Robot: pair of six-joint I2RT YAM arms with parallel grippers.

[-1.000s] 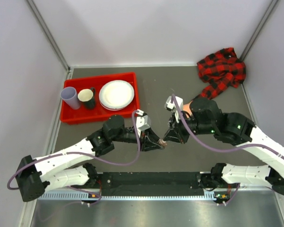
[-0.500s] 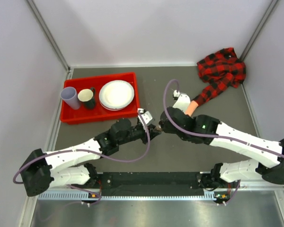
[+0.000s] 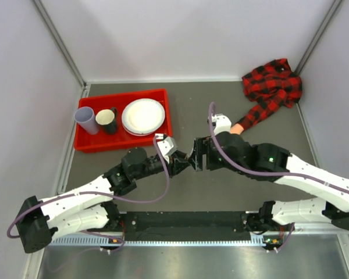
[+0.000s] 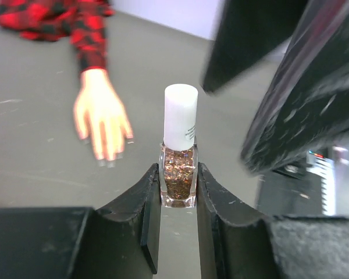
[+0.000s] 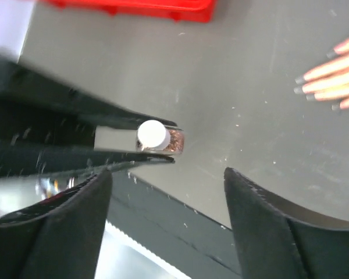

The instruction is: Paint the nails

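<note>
A small clear bottle (image 4: 179, 174) of copper glitter polish with a white cap (image 4: 180, 116) stands upright between my left gripper's (image 4: 178, 195) jaws, which are shut on it. Seen from the right wrist, the bottle (image 5: 163, 138) lies just above my right gripper (image 5: 167, 172), which is open and holds nothing. Its dark fingers (image 4: 279, 87) loom blurred to the right of the cap. The peach mannequin hand (image 4: 100, 113) lies flat beyond, and its nails (image 5: 314, 87) look dark at the fingertips. Both grippers meet mid-table (image 3: 191, 161).
The red-and-black plaid shirt (image 3: 273, 87) is bunched in the far right corner, its sleeve running to the hand (image 3: 237, 128). A red tray (image 3: 125, 93) at far left holds a white plate (image 3: 143, 115) and two cups (image 3: 86, 119) (image 3: 106, 120).
My right gripper has opened and shifted back beside the bottle. The left arm has moved the held bottle away from the table's near edge, toward the middle.
</note>
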